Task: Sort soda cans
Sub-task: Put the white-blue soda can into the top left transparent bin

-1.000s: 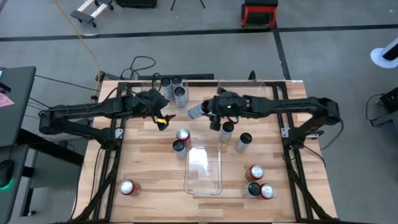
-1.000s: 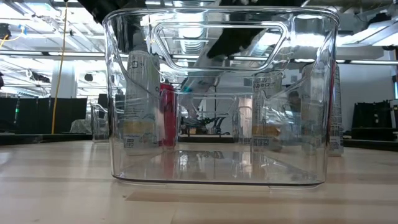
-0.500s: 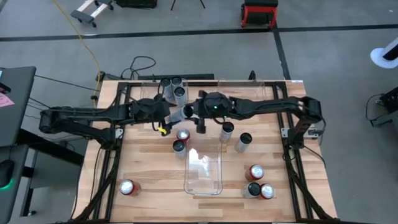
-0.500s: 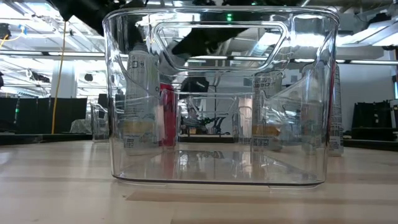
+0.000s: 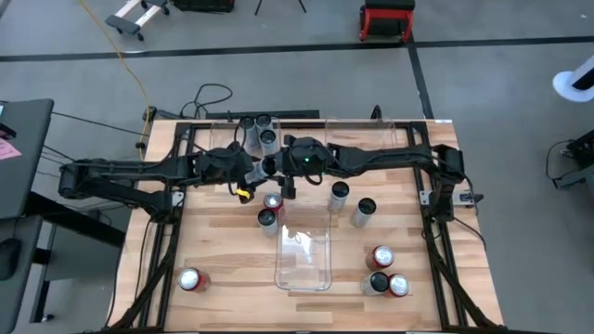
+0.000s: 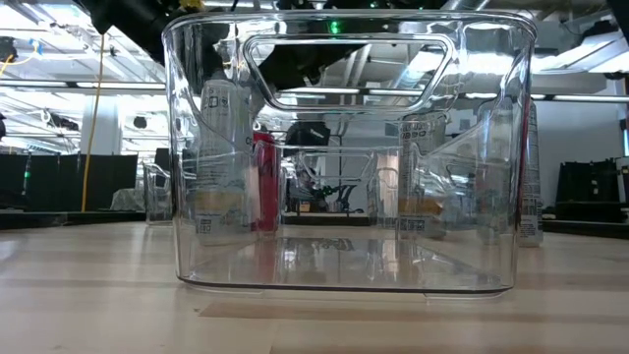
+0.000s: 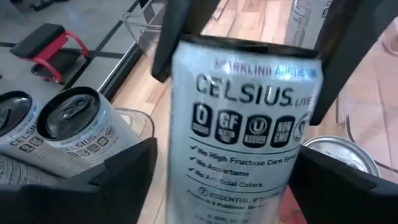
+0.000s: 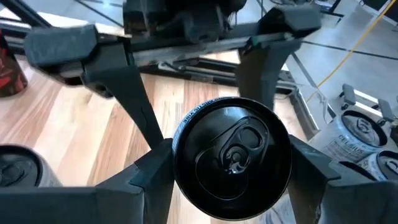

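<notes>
Above the rear middle of the table (image 5: 223, 250) the two arms meet, and a silver can (image 5: 270, 167) hangs in the air between them, lying on its side. The right hand (image 5: 278, 170) is clenched on this can: in the right wrist view its own two dark fingers press on both sides of the body, with the can's top turned toward the camera. The left hand (image 5: 252, 173) comes from the other side and stands released around the same can; in the left wrist view the can, with the word CELSIUS on it, sits between its two fingers, and a small gap shows on at least one side. Just behind the meeting point, three more silver cans (image 5: 258, 130) stand upright in a clear bin (image 5: 223, 131) at the rear edge. Below the hands a red can (image 5: 273, 201) and a dark can (image 5: 266, 218) stand close together, just beside the far end of another clear bin (image 5: 304, 252) in the middle of the table. To the right of this bin two more cans (image 5: 351, 203) stand near one another. At the front right three cans (image 5: 386, 275) make a small group, two red and one dark. One red can (image 5: 190, 279) stands alone at the front left.
</notes>
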You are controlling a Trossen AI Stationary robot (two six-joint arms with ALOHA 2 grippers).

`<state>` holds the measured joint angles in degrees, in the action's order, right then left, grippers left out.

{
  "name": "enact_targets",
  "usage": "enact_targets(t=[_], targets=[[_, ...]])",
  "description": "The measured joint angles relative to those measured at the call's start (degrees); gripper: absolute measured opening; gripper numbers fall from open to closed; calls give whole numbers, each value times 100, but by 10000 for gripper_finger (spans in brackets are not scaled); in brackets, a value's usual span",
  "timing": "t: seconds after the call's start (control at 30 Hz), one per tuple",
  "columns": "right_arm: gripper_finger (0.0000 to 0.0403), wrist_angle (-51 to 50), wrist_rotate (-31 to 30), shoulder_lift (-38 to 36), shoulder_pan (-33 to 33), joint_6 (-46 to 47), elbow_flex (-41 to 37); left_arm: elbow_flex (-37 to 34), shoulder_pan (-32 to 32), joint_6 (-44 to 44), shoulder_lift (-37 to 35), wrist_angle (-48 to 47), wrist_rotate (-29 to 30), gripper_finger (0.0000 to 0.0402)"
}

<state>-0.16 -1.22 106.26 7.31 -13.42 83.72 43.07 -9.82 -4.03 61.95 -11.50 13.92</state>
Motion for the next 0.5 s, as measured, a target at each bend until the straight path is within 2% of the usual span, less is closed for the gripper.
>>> enact_targets(t=[0.23,0.4,0.5], targets=[[239,-12,-2,-9,0,-3,3,-7,0,15,4,151,-57,243],[239,-31,-2,-24,-2,3,7,-9,-2,69,4,233,-162,242],[244,-28,166,-24,0,8,7,-9,2,134,4,229,65,242]])
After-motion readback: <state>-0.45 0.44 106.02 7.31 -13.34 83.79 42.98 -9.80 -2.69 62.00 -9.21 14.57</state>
